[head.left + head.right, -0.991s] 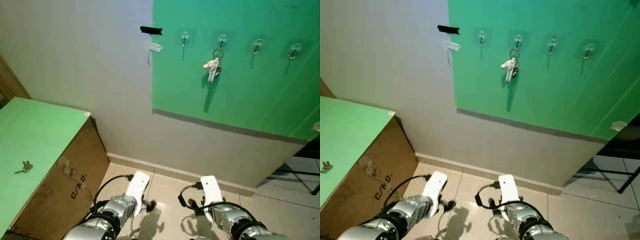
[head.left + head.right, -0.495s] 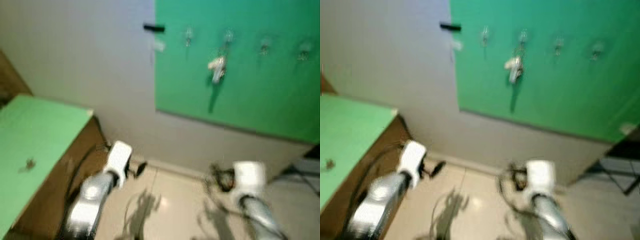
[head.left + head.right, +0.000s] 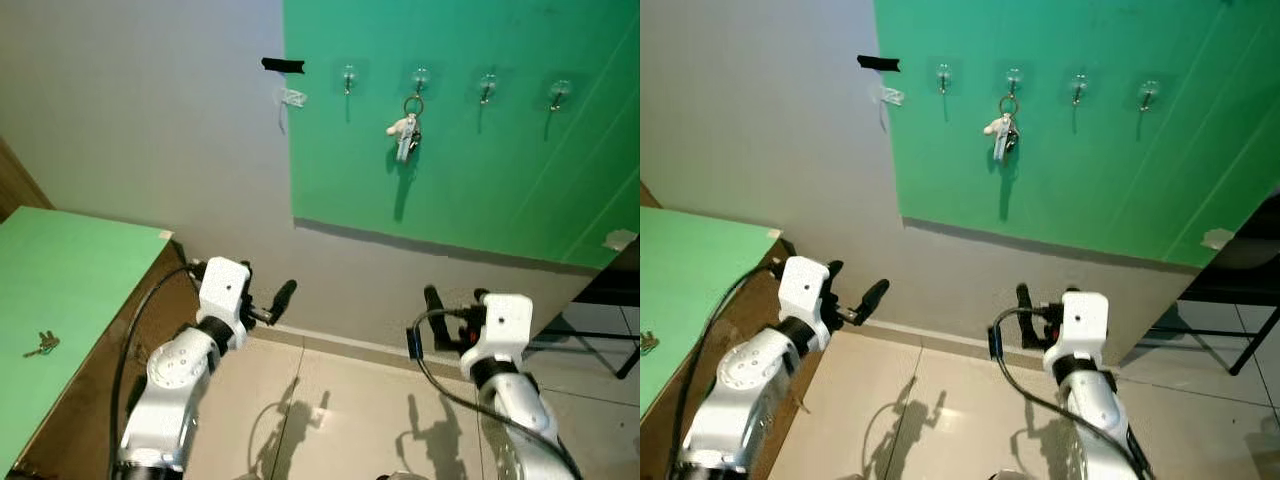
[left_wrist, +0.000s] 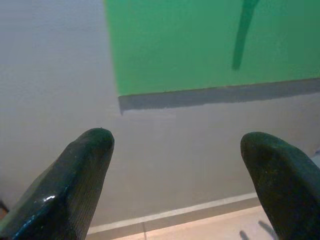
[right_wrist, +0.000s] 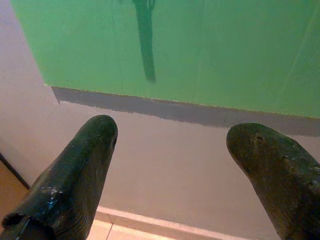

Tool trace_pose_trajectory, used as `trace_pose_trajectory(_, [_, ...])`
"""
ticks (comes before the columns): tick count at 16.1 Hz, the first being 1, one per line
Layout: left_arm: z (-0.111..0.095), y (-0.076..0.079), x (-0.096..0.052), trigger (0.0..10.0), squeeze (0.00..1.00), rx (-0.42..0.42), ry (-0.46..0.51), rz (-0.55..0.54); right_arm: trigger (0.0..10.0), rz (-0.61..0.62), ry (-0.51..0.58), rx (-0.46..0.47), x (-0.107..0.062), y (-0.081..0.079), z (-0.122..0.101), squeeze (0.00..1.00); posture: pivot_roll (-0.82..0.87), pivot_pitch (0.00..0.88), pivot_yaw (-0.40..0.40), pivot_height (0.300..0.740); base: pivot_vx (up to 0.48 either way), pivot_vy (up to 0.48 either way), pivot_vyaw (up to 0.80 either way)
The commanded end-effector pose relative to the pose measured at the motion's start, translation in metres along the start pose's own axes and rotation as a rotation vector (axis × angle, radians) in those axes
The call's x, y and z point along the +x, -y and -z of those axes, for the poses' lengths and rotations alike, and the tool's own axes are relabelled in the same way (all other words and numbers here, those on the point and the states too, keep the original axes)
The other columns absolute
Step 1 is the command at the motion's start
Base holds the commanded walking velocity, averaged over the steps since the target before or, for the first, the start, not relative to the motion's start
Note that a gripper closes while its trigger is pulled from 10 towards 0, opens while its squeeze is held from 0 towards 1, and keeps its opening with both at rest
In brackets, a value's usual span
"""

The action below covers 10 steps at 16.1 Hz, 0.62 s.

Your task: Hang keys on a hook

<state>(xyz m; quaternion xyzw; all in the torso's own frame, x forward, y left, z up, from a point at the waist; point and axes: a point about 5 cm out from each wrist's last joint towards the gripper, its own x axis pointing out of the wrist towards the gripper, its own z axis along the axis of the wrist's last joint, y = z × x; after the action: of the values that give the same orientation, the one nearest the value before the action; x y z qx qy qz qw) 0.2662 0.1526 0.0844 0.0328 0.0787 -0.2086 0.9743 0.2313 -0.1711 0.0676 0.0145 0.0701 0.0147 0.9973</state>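
Observation:
A small bunch of keys (image 3: 41, 345) lies on the green top of the box (image 3: 70, 280) at my left. High on the green wall panel (image 3: 470, 150) runs a row of clear hooks (image 3: 348, 76); from the second one hangs another key bunch (image 3: 404, 130) on a ring. My left gripper (image 3: 278, 300) is raised beside the box, pointing at the wall, open and empty, its fingers (image 4: 75, 185) wide apart. Over the floor on the other side, my right gripper (image 3: 432, 305) is also up, open and empty, with spread fingers (image 5: 75, 185).
The cardboard box (image 3: 150, 330) with the green top stands close on my left against the grey wall (image 3: 150, 130). Black tape (image 3: 283, 66) and a white scrap (image 3: 292, 98) stick to the wall. A black stand's legs (image 3: 600, 345) are at the right. Tiled floor (image 3: 330, 420) lies ahead.
Both arms have risen from low near the floor to point their grippers at the wall. The camera shifted and blurred meanwhile. The keys on the box and hook stayed put.

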Motion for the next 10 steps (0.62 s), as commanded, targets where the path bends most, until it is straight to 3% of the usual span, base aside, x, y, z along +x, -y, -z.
trace_pose_trajectory(1, [-0.009, -0.004, 0.001, 10.0, 0.00, -0.008, 0.017, -0.019, 10.0, 0.001, -0.012, 0.007, 0.007, 0.001, 0.001, 0.00, -0.06, 0.000, 0.039, 0.740, 0.000, 0.000, 0.00])
trace_pose_trajectory(3, [-0.014, -0.011, 0.000, 10.0, 0.00, 0.006, 0.059, -0.090, 10.0, 0.006, 0.004, 0.013, 0.012, 0.001, -0.002, 0.00, -0.05, 0.000, 0.035, 0.740, 0.000, 0.000, 0.00])
trace_pose_trajectory(4, [-0.016, -0.021, -0.006, 10.0, 0.00, 0.030, 0.095, -0.194, 10.0, 0.035, 0.046, 0.052, 0.013, 0.004, -0.005, 0.00, -0.05, 0.000, 0.028, 0.740, 0.000, 0.000, 0.00])
trace_pose_trajectory(5, [-0.009, -0.032, -0.015, 10.0, 0.00, -0.004, 0.083, -0.324, 10.0, 0.084, 0.067, 0.131, 0.011, 0.009, -0.005, 0.00, -0.04, 0.000, 0.022, 0.740, 0.000, 0.000, 0.00])
trace_pose_trajectory(6, [-0.001, -0.031, -0.019, 10.0, 0.00, -0.069, 0.065, -0.370, 10.0, 0.150, 0.063, 0.259, 0.010, 0.018, 0.002, 0.00, -0.03, 0.000, 0.009, 0.740, 0.000, 0.000, 0.00])
trace_pose_trajectory(7, [0.001, -0.029, -0.018, 10.0, 0.00, -0.070, 0.058, -0.359, 10.0, 0.178, 0.046, 0.302, 0.011, 0.021, 0.007, 0.00, -0.03, 0.000, 0.009, 0.740, 0.000, 0.000, 0.00])
trace_pose_trajectory(8, [0.006, -0.028, -0.013, 10.0, 0.00, -0.085, 0.034, -0.361, 10.0, 0.182, 0.032, 0.278, 0.014, 0.022, 0.010, 0.00, -0.04, 0.000, 0.011, 0.740, 0.000, 0.000, 0.00])
trace_pose_trajectory(10, [0.004, -0.030, -0.009, 10.0, 0.00, -0.035, 0.049, -0.383, 10.0, 0.186, 0.049, 0.241, 0.019, 0.021, 0.005, 0.00, -0.04, 0.000, 0.008, 0.740, 0.000, 0.000, 0.00])
